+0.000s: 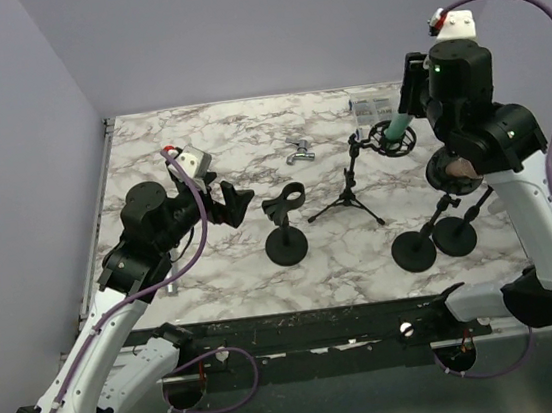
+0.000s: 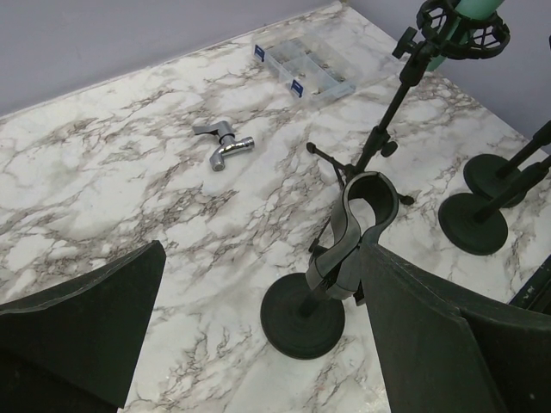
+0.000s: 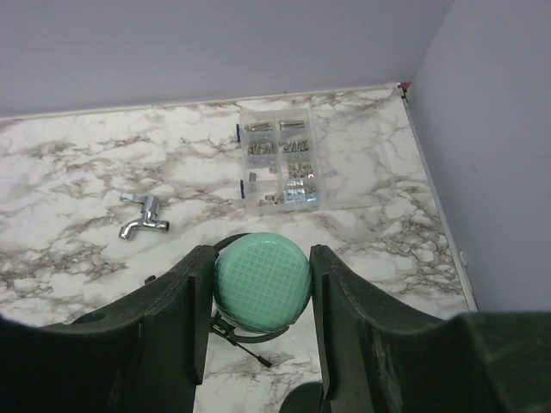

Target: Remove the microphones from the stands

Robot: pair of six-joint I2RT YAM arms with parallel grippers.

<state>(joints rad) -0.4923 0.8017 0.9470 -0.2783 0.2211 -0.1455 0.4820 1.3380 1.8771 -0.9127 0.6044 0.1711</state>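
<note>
The microphone point(image 3: 263, 280) sits at the far right of the table point(image 1: 235, 282), on top of the tripod stand point(image 1: 355, 192). Its long axis runs steeply upward. The green mesh head faces the right wrist camera, and the body leans slightly toward the far right corner in the top view. The lower body passes into the shock-mount ring point(image 1: 390, 139); how deep it is seated cannot be made out.

The right gripper point(image 3: 263, 323) pinches the microphone head, with one of its fingers point(image 3: 185, 318) flush against each side. The left gripper point(image 2: 263, 258) is spread wide and holds nothing. It hovers near the clip stand point(image 2: 349, 237), which stands upright on a round base.

Edges and clearance:
- The parts box point(image 3: 280, 168) lies just behind the microphone, near the rear wall.
- The right wall and table edge are close on the microphone's right side.
- The faucet point(image 3: 142, 215) lies to the left, well apart.
- Two round-base stands point(image 1: 414, 248) sit near the front right, beside the right arm.
- Bare table surface extends to the left of the faucet.
</note>
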